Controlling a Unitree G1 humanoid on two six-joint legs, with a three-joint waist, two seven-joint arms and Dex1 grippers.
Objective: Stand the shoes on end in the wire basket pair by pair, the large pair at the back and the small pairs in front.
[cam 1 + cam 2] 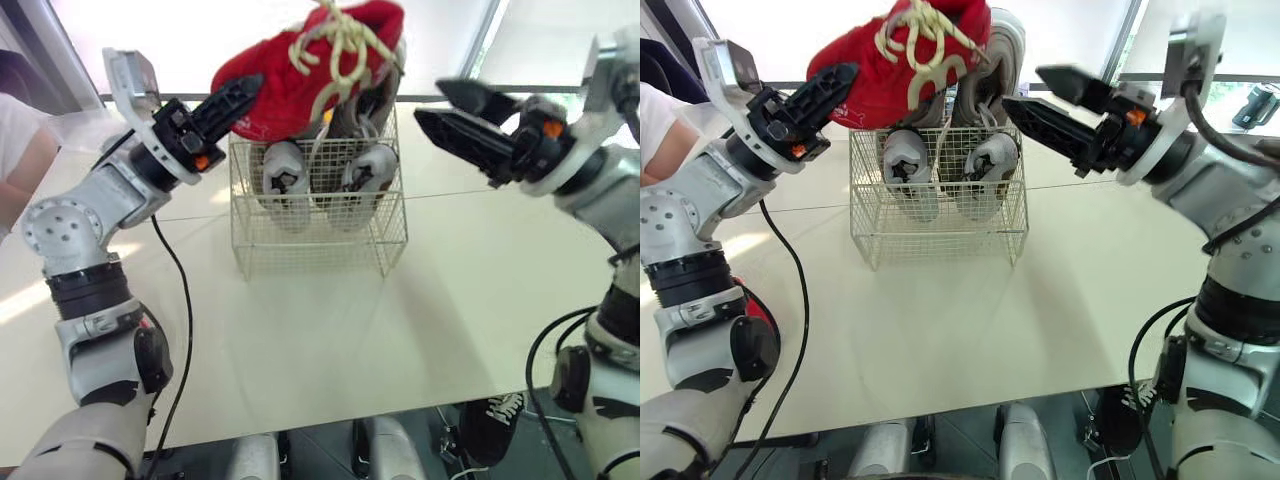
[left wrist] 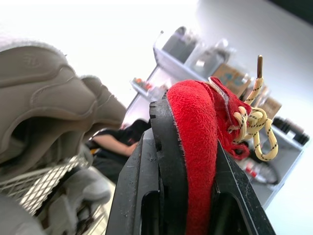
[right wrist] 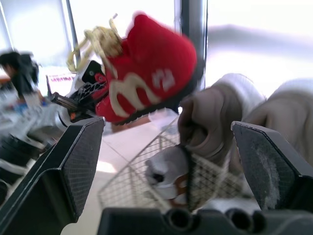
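Red suede shoe (image 1: 300,75): up in the air over the wire basket (image 1: 320,235), above the rim, not in yet.
L gripper (image 1: 235,105): clamped on the red shoe, one finger on the black sole edge, the other on the suede side.
R gripper (image 1: 430,103): fingers spread, nothing in them, hanging near the basket's right top corner.
Basket contents: two small grey shoes (image 1: 287,180) on end in front, a bigger beige-grey pair (image 1: 375,100) behind, poking above the rim.
Weight: prob. light, one gripper carries it w/o sag.
Feel: upper is soft and will dent under a pinch; sole is stiffer. Suede is grippy, so slip is unlikely.
Hold point: sole against upper, as now. R gripper could steady the free end.
Watch: loose yellow laces (image 1: 335,35) may snag on the wire, and the front row looks tight.
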